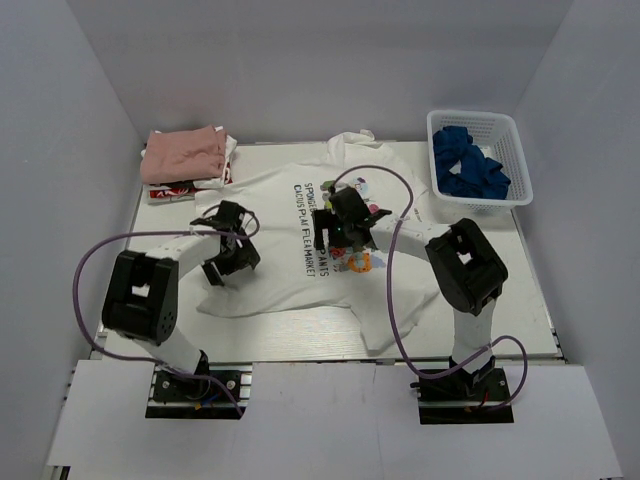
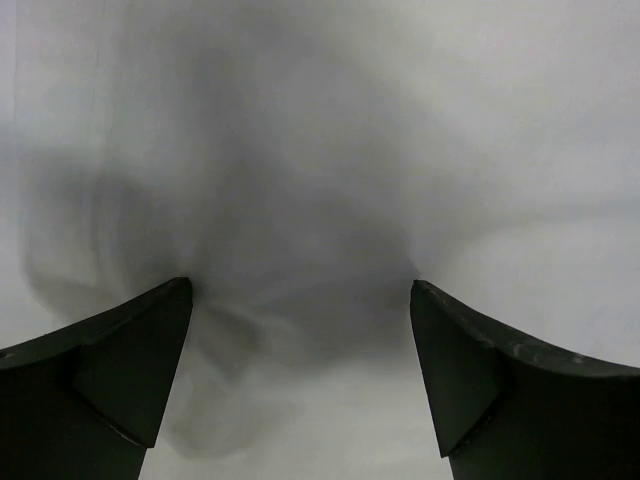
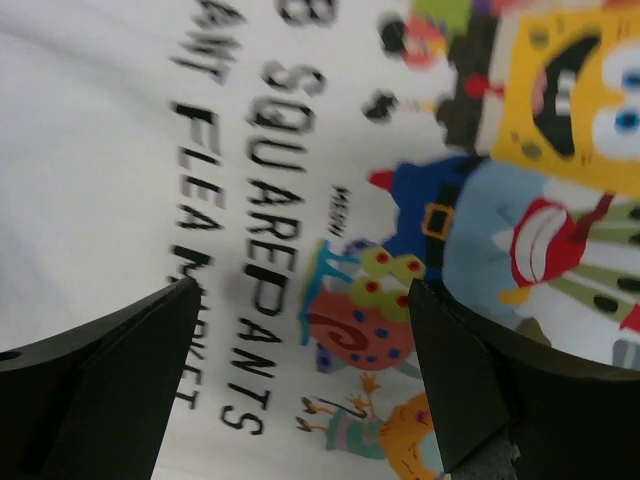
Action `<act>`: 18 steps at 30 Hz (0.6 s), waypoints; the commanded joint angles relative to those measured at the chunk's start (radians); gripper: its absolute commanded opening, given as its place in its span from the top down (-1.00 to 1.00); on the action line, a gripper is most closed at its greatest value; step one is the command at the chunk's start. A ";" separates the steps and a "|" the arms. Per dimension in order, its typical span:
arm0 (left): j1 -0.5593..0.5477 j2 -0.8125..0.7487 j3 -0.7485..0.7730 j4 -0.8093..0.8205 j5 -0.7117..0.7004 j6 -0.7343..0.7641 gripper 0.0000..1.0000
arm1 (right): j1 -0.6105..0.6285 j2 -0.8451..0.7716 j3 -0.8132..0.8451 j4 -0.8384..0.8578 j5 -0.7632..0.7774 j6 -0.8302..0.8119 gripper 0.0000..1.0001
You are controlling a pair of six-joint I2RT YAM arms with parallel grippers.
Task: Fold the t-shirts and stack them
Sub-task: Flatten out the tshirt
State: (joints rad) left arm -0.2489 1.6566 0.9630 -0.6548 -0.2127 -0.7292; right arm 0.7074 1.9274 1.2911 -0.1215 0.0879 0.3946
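A large white t-shirt (image 1: 270, 215) with dark lettering and a colourful cartoon graphic lies spread on the table, neck toward the right. My left gripper (image 1: 232, 250) is open, low over its plain white left part (image 2: 300, 180). My right gripper (image 1: 335, 232) is open, low over the lettering and graphic (image 3: 350, 300). A folded dusty-pink t-shirt (image 1: 183, 153) lies on a folded white-and-red printed one (image 1: 170, 190) at the back left.
A white basket (image 1: 520, 160) holding blue cloth (image 1: 470, 165) stands at the back right. White walls close in the table on three sides. Purple cables loop from both arms over the table.
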 commanded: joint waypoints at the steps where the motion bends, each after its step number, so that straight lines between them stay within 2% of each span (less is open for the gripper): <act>1: -0.009 -0.139 -0.091 -0.046 0.015 -0.065 -1.00 | -0.026 0.028 -0.081 0.036 -0.022 0.098 -0.81; 7: -0.018 -0.383 -0.266 -0.201 0.048 -0.183 -1.00 | -0.060 0.053 -0.139 0.033 -0.016 0.240 -0.81; 11: -0.018 -0.460 -0.351 -0.278 0.108 -0.236 -1.00 | -0.075 0.077 -0.128 0.010 -0.025 0.283 -0.81; 13: -0.027 -0.460 -0.351 -0.290 0.173 -0.248 -1.00 | -0.083 0.073 -0.139 0.013 -0.028 0.291 -0.81; 18: -0.027 -0.448 -0.273 -0.373 0.096 -0.269 -1.00 | -0.088 0.032 -0.154 0.055 -0.024 0.251 -0.81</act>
State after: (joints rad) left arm -0.2726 1.2167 0.6258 -0.9714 -0.1062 -0.9630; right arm 0.6323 1.9305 1.1870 -0.0032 0.0372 0.6586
